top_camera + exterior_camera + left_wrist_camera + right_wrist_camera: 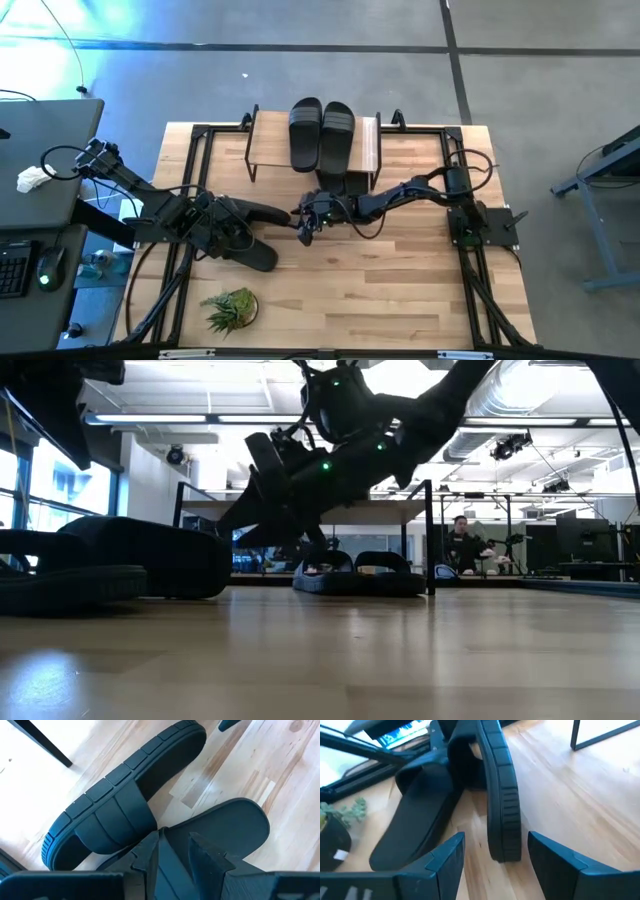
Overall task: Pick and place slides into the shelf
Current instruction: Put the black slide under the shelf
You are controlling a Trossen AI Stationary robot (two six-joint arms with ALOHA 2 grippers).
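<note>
The shelf [262,140] stands at the table's far edge with two black slides [321,134] side by side on its top plank; more slides [360,572] sit under it. Two other slides are at centre left. One [268,212] stands on its long side edge [502,795]. The other [255,251] lies flat, with my left gripper [175,852] part open above it. My right gripper [495,862] is open just right of the on-edge slide, a finger on either side of its near end, not visibly touching. My left gripper holds nothing between its two fingers [150,852]. It comes slanting down from the table's left.
A small potted plant [230,308] stands near the table's near-left corner. Bare wood lies to the right and near side [400,290]. Black frame rails run along the table's edges. A person sits far behind the table [462,540].
</note>
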